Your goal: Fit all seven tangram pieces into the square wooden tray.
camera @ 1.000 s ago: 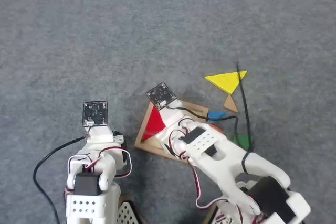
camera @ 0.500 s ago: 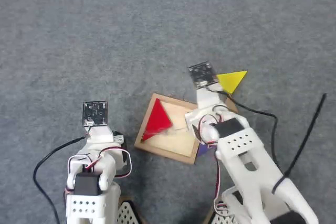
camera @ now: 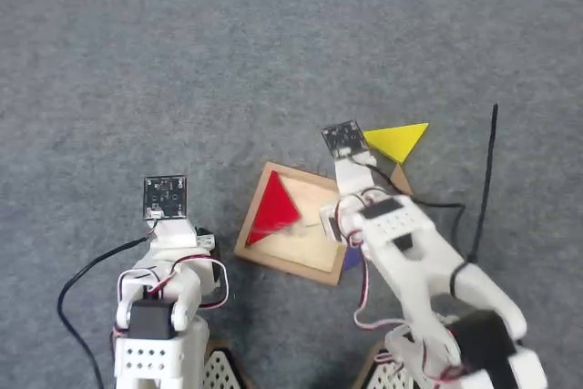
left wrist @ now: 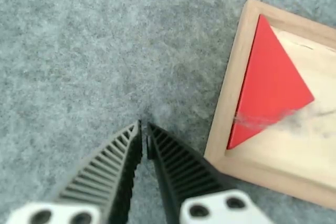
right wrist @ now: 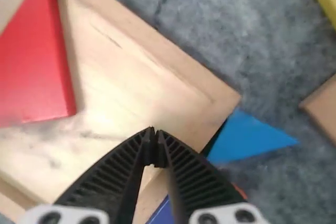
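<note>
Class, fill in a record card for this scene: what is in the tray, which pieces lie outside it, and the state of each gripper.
In tray: red triangle, against one side of the tray
Outside tray, on the mat: yellow triangle, blue piece, tan piece
Left gripper: shut, empty, over the mat beside the tray
Right gripper: shut, empty, over the tray

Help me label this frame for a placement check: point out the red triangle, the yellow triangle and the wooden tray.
red triangle (camera: 271,209), high view, middle of its face.
yellow triangle (camera: 399,140), high view, middle of its visible face.
wooden tray (left wrist: 233,77), left wrist view, rim beside the red triangle.
</note>
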Robot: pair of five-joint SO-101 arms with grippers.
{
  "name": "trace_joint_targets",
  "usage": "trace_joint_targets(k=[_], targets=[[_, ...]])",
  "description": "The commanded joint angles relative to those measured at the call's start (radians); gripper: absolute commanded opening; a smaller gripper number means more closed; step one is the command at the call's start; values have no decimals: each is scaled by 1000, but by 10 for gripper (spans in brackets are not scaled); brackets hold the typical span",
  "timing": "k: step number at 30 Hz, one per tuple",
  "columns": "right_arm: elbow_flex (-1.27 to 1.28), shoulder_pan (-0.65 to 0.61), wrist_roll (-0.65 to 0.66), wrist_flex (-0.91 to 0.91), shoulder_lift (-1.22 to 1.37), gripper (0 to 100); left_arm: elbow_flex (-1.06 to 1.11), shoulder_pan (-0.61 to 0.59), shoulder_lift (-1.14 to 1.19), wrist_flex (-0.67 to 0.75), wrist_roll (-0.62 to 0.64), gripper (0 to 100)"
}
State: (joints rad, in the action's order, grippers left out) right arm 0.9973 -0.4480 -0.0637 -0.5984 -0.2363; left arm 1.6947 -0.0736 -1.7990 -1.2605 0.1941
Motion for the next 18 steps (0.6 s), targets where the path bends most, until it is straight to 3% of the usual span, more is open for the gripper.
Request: trace_joint_targets(k=[1, 8, 18], targets=[[-118, 74, 18, -51, 70, 9, -12, -6, -20, -2, -11, 14], [-315, 222, 101, -22, 225, 9, -12, -6, -20, -2, -11, 14], [-601, 147, 259, -22, 449, 9, -12, -6, -20, -2, -11, 14]])
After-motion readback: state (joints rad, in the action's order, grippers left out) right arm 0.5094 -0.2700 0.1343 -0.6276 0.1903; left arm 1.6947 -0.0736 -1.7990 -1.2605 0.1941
